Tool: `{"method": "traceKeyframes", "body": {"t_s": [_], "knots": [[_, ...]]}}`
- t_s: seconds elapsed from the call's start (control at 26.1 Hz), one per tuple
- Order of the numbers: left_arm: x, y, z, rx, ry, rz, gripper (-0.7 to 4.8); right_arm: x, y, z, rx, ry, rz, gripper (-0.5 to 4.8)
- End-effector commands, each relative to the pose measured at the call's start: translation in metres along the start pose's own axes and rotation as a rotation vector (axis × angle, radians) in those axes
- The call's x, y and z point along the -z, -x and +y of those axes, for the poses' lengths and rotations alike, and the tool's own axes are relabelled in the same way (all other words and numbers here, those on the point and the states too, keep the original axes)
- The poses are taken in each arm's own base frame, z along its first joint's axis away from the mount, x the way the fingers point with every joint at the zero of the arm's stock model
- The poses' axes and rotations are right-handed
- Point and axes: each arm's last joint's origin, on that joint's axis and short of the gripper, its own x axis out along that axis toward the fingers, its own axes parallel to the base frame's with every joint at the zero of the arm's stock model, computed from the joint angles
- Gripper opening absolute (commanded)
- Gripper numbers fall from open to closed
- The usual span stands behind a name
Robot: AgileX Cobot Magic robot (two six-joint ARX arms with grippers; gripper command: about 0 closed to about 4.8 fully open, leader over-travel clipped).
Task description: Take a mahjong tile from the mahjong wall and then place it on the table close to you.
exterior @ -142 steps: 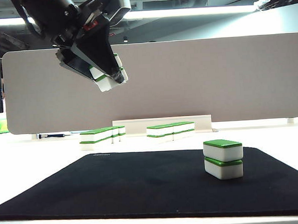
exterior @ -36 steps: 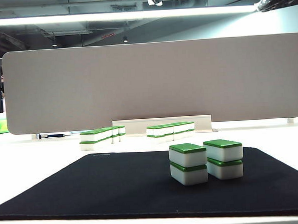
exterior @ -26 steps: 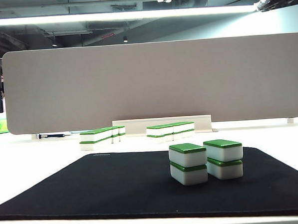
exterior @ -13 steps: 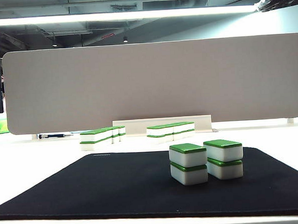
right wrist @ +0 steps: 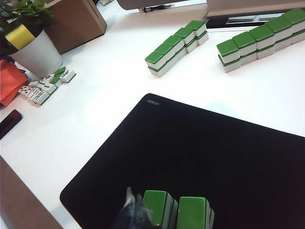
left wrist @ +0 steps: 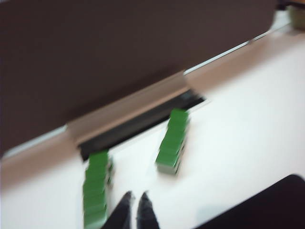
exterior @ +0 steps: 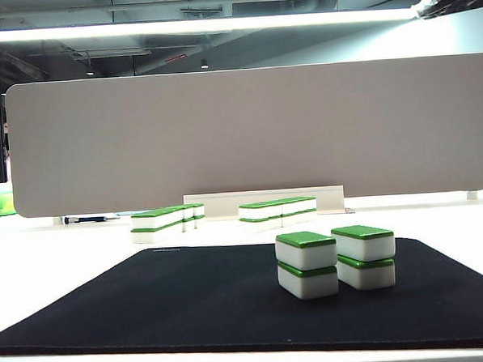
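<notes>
Smooth white table (exterior: 59, 263); left end effector (left wrist: 133, 197) clenched empty, right end effector (right wrist: 135, 210) clenched.

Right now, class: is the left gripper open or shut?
Shut: the left gripper shows its fingertips nearly touching, nothing between them, above the mahjong wall.

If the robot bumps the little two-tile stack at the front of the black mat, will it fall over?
Probably the top tile would slide or tumble off: the front stack is two loose blocks, one simply resting on the other. The tiles look hard and glossy, so likely slippery. The black mat may grip the bottom tile somewhat.
</notes>
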Motion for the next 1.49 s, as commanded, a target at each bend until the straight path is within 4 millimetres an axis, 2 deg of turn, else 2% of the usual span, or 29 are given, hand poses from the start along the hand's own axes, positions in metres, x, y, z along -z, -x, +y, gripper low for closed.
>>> {"method": "traceKeyframes", "body": {"t_s": [0.04, 0.19, 0.42, 0.61, 0.69, 0.92, 1.07, 1.3, 1.49], "knots": [[0.035, 0.02, 0.027, -0.103, 0.125, 0.042, 0.17, -0.002, 0.001, 0.001, -0.002, 0.009, -0.013, -0.01], [0.068, 0.037, 0.043, -0.193, 0.19, 0.067, 0.17, -0.002, 0.0, 0.001, -0.001, 0.009, -0.012, -0.01], [0.119, 0.065, 0.052, -0.308, 0.234, 0.065, 0.17, -0.002, 0.001, 0.001, -0.001, 0.009, -0.012, -0.01], [0.166, 0.088, 0.051, -0.398, 0.294, 0.073, 0.17, -0.002, 0.001, 0.001, -0.001, 0.009, -0.013, -0.01], [0.191, 0.099, 0.049, -0.452, 0.336, 0.062, 0.17, -0.002, 0.001, 0.001, -0.001, 0.009, -0.013, -0.01], [0.238, 0.118, 0.045, -0.573, 0.456, -0.012, 0.17, -0.002, 0.001, 0.001, -0.001, 0.01, -0.013, -0.01], [0.268, 0.123, 0.036, -0.61, 0.464, -0.078, 0.17, -0.002, 0.0, 0.001, -0.001, 0.009, -0.013, -0.01], [0.282, 0.124, 0.031, -0.612, 0.46, -0.096, 0.17, -0.002, 0.0, 0.001, -0.001, 0.009, -0.012, -0.01], [0.285, 0.125, 0.029, -0.618, 0.455, -0.113, 0.17, -0.002, 0.0, 0.001, -0.001, 0.009, -0.012, -0.01]]}}
